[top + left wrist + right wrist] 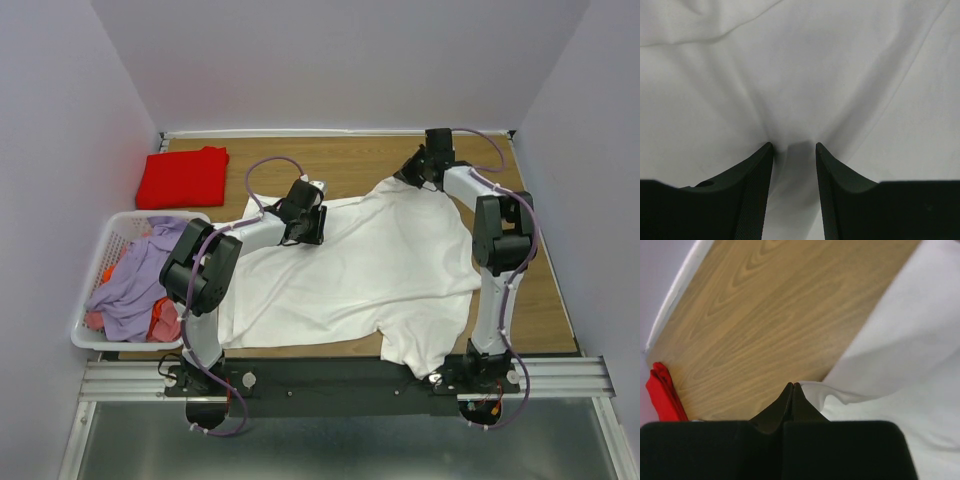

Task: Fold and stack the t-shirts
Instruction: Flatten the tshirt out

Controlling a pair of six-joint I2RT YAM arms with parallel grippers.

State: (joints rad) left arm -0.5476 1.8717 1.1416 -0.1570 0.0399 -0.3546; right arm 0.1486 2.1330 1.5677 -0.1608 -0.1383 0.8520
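A large white t-shirt [370,260] lies spread across the wooden table, its lower part hanging over the near edge. My left gripper [303,238] stands on the shirt's upper left part. In the left wrist view that gripper [794,146] is open, its tips pressed into the white cloth [800,75], which puckers between them. My right gripper [408,180] is at the shirt's far corner. Seen from the right wrist, that gripper [793,385] is shut on the raised edge of the white shirt [910,355]. A folded red t-shirt [183,177] [662,395] lies at the far left corner.
A white slatted laundry basket [78,320] stands at the left edge, holding lilac [135,285] and orange-pink clothes. Bare wood [770,315] shows at the back and along the right side. Pale walls close in the table on three sides.
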